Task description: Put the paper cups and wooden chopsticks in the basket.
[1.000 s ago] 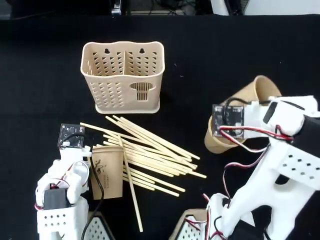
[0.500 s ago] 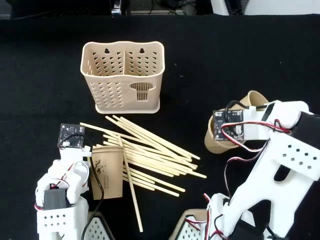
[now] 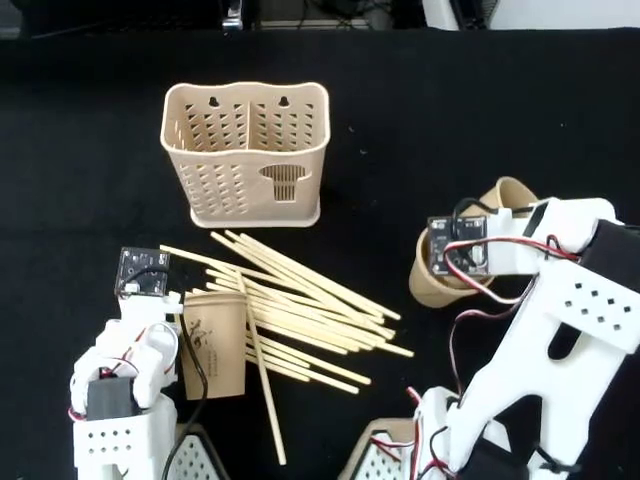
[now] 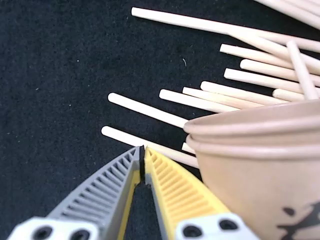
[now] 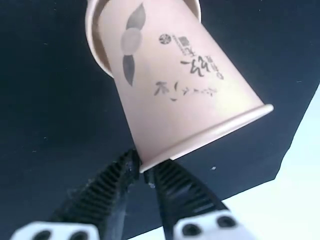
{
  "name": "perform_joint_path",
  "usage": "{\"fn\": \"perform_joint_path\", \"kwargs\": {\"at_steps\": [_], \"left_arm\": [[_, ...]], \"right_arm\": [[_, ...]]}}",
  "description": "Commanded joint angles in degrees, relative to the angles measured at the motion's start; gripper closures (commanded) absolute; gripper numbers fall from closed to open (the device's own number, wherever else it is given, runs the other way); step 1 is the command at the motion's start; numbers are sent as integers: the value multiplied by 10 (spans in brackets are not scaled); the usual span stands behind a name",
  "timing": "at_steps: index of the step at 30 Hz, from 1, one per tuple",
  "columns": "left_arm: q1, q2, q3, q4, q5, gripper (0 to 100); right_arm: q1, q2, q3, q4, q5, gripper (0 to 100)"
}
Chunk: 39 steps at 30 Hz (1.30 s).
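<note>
Left wrist view puts my left gripper [image 4: 141,161] nearest, jaws pressed together on nothing, just beside the rim of the stacked paper cups [image 4: 255,165] lying on the black table [image 4: 60,75]. Wooden chopsticks [image 4: 200,97] fan out beyond, one crossing over the others. My right gripper [image 5: 145,172] pinches the rim of a tilted paper cup [image 5: 175,85]. Farthest off, in the high view, the basket [image 3: 245,150] stands upright, well apart from both cups.
</note>
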Motion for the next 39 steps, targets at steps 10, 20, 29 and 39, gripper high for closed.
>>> {"fn": "perform_joint_path", "kwargs": {"at_steps": [10, 20, 29, 39], "left_arm": [[2, -6, 9, 11, -4, 970], [2, -6, 9, 11, -4, 970], [2, -6, 9, 11, -4, 970], [2, -6, 9, 11, -4, 970]], "right_arm": [[2, -4, 1, -58, -65, 983], [-13, -4, -1, -4, -65, 983], [-13, -38, 1, -4, -66, 885], [-37, -46, -16, -7, -107, 857]]}}
